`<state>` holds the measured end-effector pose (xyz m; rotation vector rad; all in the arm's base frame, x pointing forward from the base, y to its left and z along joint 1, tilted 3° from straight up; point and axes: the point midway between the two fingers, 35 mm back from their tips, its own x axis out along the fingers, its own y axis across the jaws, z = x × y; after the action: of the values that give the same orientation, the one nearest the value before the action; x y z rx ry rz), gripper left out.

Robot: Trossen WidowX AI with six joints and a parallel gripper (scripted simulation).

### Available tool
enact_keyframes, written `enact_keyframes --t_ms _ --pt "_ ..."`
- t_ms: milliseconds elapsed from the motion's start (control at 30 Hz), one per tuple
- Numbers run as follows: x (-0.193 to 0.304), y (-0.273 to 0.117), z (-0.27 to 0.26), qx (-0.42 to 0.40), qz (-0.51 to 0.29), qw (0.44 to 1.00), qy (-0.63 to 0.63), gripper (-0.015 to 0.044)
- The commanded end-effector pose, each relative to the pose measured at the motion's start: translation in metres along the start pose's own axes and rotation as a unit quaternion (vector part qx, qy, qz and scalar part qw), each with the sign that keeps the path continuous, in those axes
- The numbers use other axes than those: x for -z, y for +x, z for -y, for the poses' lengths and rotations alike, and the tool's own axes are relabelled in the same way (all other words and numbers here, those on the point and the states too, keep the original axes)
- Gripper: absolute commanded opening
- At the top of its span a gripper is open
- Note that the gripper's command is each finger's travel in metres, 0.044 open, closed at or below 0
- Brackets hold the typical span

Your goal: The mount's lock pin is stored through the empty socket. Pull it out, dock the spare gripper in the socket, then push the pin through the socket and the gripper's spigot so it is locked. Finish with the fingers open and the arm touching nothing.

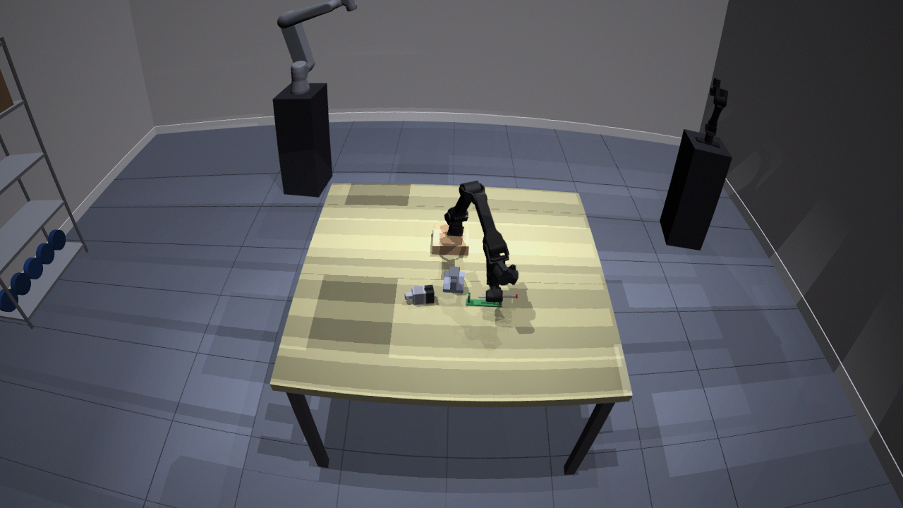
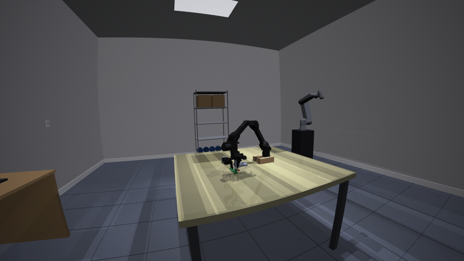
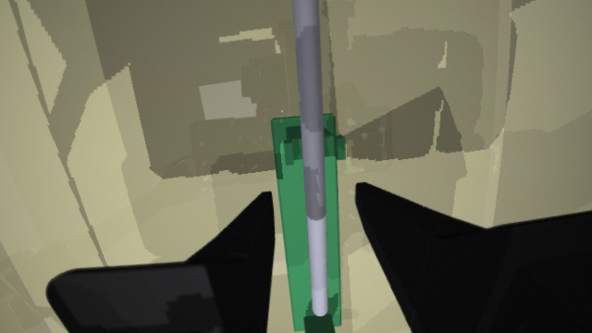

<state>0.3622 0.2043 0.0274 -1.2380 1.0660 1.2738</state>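
- Over the green cradle (image 1: 485,303) (image 2: 235,172) (image 3: 296,208), the arm's gripper (image 1: 494,295) (image 2: 235,168) (image 3: 314,196) pointed down with its fingers parted, one on each side of the lock pin (image 1: 510,296) (image 3: 314,153), grasping nothing.
- Along the cradle's length lay the pin, out of the socket; its shaft ran past one end of the cradle, and its red head (image 1: 516,295) (image 2: 238,170) stuck out beyond that end, on the side away from the mount.
- Beside the cradle's long edges, the wrist view showed a thin strip of tabletop between one fingertip and the green rim, and a wider strip on the other side. Both fingertips stood apart from the pin, with similar room on either side of the shaft.
- Near the cradle's other end, with a gap between, stood the pale blue-grey mount (image 1: 453,281) (image 2: 241,164).
- Farther from the cradle, past the mount in the top view, the spare gripper (image 1: 421,295) (image 2: 224,160) lay on its side, its black end nearest the cradle. It was apart from the mount and undocked.
- Behind the cradle and mount, the wooden base block (image 1: 449,249) (image 2: 264,159) carried the arm.
- Around the cradle, the table's (image 1: 353,372) (image 2: 291,181) outer edges were all well apart from it.
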Motion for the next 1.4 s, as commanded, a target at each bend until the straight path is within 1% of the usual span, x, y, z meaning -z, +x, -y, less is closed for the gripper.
enact_keyframes --t_ms 0,233,433,533,800,1367 --pt "0.002 0.007 0.0 -0.001 -0.002 1.0 -0.003 0.018" --pt "0.003 0.012 -0.001 -0.001 -0.002 1.0 -0.003 0.018" --pt "0.003 0.012 -0.001 -0.001 -0.002 1.0 -0.003 0.0023" --pt "0.003 0.012 -0.001 -0.001 -0.002 1.0 -0.003 0.0003" --pt "0.002 0.011 -0.001 -0.001 -0.002 1.0 -0.002 0.0" --pt "0.001 -0.016 -0.006 -0.014 -0.006 1.0 0.0 0.0"
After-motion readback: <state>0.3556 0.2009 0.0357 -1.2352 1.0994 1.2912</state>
